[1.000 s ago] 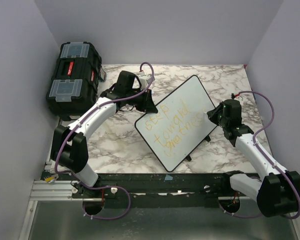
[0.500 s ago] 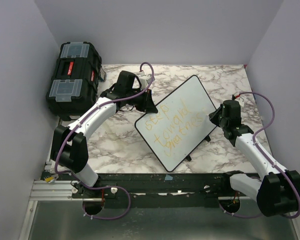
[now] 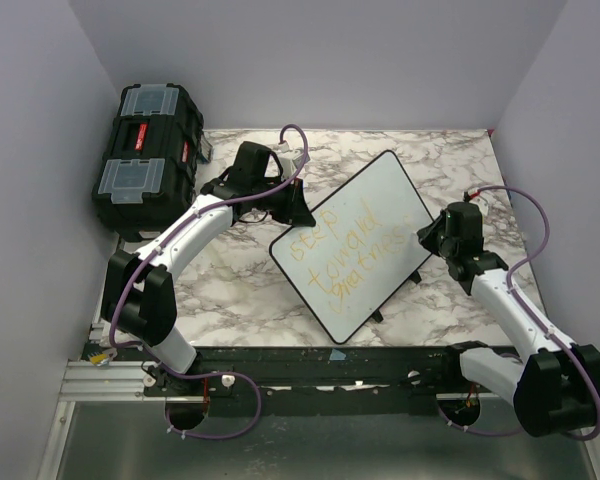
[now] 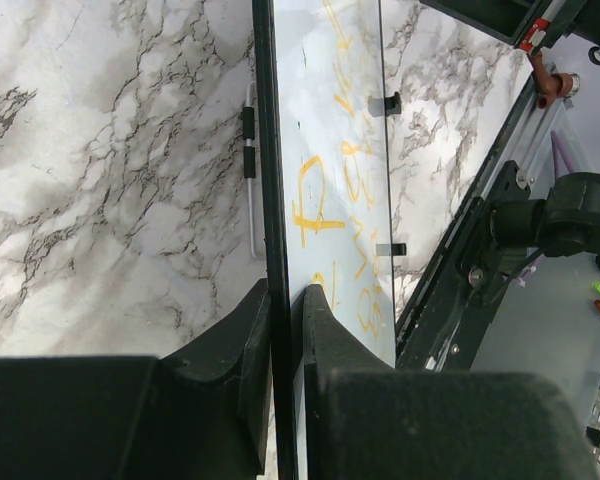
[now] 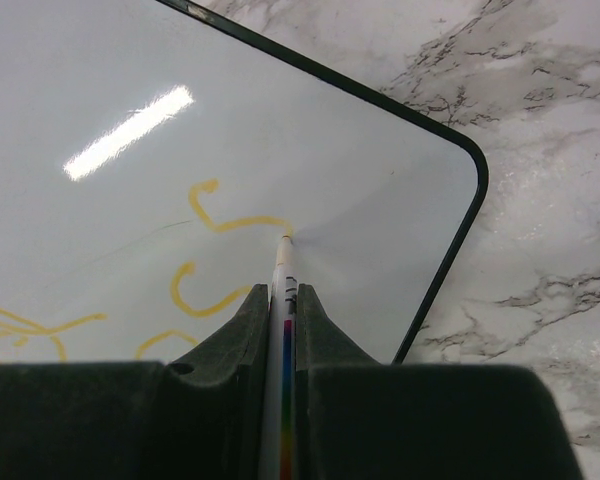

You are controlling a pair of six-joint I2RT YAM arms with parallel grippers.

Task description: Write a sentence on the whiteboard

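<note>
Just ahead of the right gripper [image 5: 282,292], the marker [image 5: 282,330] tip appears to touch the whiteboard [image 5: 230,90] at the end of a yellow curl, the outermost stroke of the sentence [image 5: 212,208]. The jaws are nearly closed and pinch the barrel. The barrel runs in line with the fingers, and only a short length sticks out past them. The board's rounded corner and black rim lie close off to the right of the tip.

Left gripper [image 4: 286,292]: jaws pinched on the board's rim, one finger on each face, with the writing running away ahead of them. In the top view the board sits skewed on the table [image 3: 240,290] between the two grippers. It leans rather than lies flat.

Risks, as judged:
1. Little white is left beyond the tip. A stroke carried further that way would ride over the rim onto the marble.
2. The board is clamped at one spot, on the side away from the marker. Tip pressure there has leverage, so the board may pivot or flex and the letters may wobble or skip.
3. The slim round barrel is held in a thin pinch. A side load could roll it or push it back, which would lift the tip and break the line.
4. The fingertips ride close to the surface. A steeper dip would drag them through wet ink.
5. The yellow ink reads faint, so light contact may leave nothing legible.
</note>
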